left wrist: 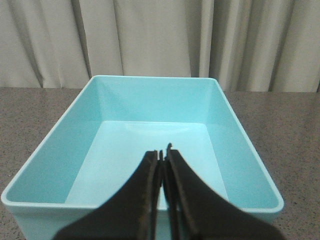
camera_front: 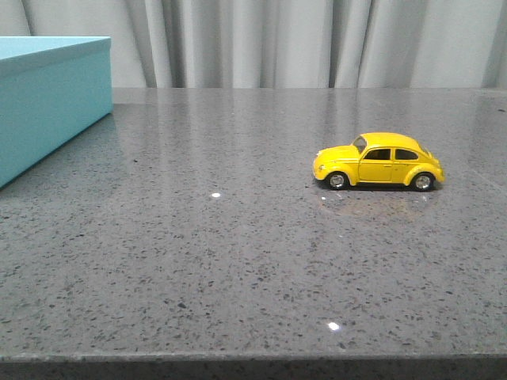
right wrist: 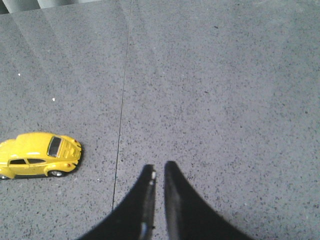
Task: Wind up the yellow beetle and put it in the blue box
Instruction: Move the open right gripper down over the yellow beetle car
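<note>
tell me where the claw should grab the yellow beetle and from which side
Probably from above, across the door panels of the yellow beetle. It stands upright on all four wheels, side-on to the front camera, and its flat sides give better purchase than the rounded roof. The right claw, nearly shut, must open first.

left tool (left wrist: pixel 163 151), 2 matte black curved fingers, right tool (right wrist: pixel 159 169) same, tapering to narrow tips
</note>
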Controlling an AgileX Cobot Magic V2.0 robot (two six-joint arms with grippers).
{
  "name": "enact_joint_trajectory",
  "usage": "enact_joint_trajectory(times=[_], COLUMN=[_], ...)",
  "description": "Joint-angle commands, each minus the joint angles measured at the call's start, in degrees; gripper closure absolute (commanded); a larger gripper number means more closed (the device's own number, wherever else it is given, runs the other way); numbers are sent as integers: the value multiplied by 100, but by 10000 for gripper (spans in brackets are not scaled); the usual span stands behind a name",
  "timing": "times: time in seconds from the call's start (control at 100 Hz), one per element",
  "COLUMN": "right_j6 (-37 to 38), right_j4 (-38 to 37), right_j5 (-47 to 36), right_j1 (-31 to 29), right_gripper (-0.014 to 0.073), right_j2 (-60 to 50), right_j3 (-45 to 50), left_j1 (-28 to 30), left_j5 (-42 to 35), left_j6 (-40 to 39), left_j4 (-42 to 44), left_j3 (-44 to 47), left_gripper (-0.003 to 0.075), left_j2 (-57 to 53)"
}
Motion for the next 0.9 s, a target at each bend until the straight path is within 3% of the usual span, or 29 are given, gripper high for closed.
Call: enact_joint_trajectory(times=[0.0,0.08,0.18,0.54,0.73,0.89], right_j6=[-36,-36,-36,-31,-31,-31], right_j4=[28,28,51,142,170,165], right_j5=[-309,-160,-80,-422,477,719], right_j1=[-11,-11,-11,-11,16,407], right_gripper=[400,344,341,341,341,309], right_j2=[248,413,623,733,1369,1964], right_j3=[-354,-504,-658,-670,-1249,-1867], left_j1=[-4,-4,-4,-26,-26,-26], left_j5=[-342,-342,-381,-853,-923,-923], left_j6=[-23,-23,-23,-23,-23,-23], left_j4=[-74,-74,-74,-132,-151,-151], left_j3=[-270,-298,-322,-322,-322,-322], left_gripper=[601,505,415,420,420,420], left_j2=[210,335,417,430,430,430])
